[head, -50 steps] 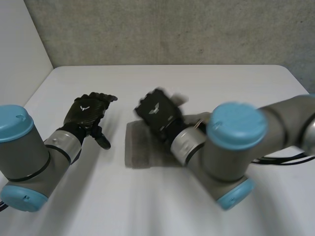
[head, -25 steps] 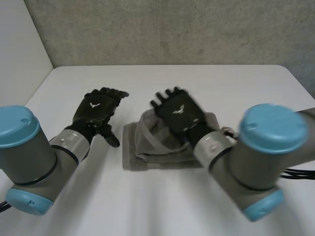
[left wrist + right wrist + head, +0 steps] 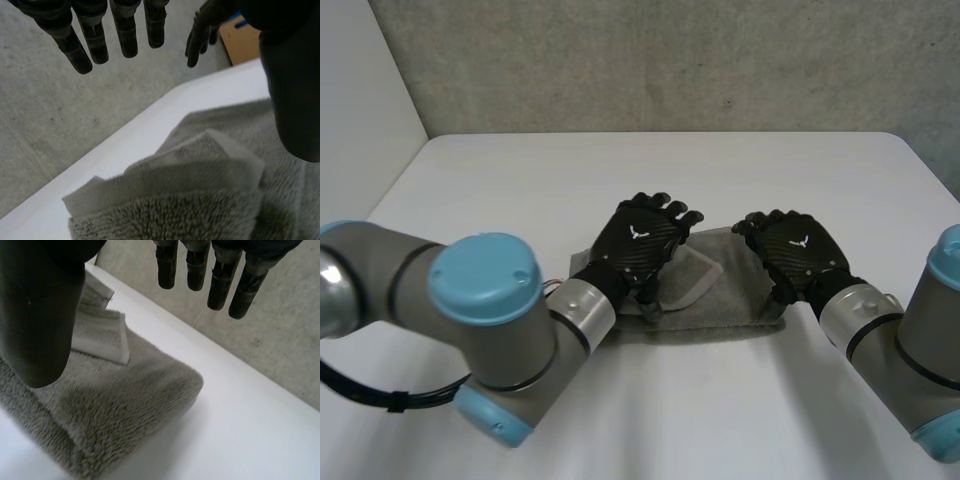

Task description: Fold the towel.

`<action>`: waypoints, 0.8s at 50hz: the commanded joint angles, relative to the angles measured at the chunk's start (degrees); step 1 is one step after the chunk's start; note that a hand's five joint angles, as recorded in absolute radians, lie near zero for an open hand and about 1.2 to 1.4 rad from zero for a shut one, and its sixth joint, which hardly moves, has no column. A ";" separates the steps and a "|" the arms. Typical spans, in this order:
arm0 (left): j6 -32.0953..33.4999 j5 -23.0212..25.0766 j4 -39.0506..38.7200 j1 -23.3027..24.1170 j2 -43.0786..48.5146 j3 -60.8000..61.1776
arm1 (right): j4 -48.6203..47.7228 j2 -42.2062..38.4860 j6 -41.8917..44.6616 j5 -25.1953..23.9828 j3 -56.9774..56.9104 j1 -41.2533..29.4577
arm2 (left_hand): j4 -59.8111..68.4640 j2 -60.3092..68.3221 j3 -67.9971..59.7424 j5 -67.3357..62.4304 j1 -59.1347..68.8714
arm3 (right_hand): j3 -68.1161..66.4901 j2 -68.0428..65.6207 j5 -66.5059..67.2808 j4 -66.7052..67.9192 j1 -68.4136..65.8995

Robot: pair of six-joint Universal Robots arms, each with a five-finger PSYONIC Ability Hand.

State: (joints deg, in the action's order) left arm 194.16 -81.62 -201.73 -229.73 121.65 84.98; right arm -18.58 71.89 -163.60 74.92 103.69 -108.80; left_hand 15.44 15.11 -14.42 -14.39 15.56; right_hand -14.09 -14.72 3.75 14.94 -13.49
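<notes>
Left hand (image 3: 638, 245) and right hand (image 3: 798, 248) are hovering, fingers spread and gripping nothing, over the ends of the folded grey terry towel (image 3: 720, 288). It's looking nearly done, top layer needing smoothing.

Readable text: none.
left hand (image 3: 640, 245): small white emblem on its back, no letters legible.
right hand (image 3: 802, 250): matching white emblem, likewise no letters.
</notes>
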 commanded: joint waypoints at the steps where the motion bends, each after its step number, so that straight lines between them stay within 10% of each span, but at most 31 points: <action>1: 8.07 -4.77 2.30 0.95 8.77 -8.95 | 0.12 -3.51 1.79 0.40 -0.50 -1.07 | -2.03 -1.70 1.00 10.98 -2.15 | -0.52 0.11 0.86 -0.33 -1.13; 22: 10.27 -26.82 3.18 -6.17 11.68 -8.97 | -0.06 -5.89 5.49 3.12 -1.12 -2.21 | 4.20 4.53 -5.22 4.76 4.07 | -21.20 -20.58 21.54 20.36 -21.81; 40: 11.42 -28.07 3.36 -4.77 3.34 1.67 | -0.14 -6.94 6.97 6.02 -1.29 -3.62 | 4.03 4.36 -5.05 4.93 3.91 | -29.29 -28.67 29.64 28.45 -29.90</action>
State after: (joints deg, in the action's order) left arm 205.85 -109.91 -197.95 -235.87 127.50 84.64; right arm -18.70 65.67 -157.90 80.03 102.48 -112.35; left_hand 21.03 21.06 -21.28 -21.68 21.04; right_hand -42.59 -42.20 32.61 42.49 -42.40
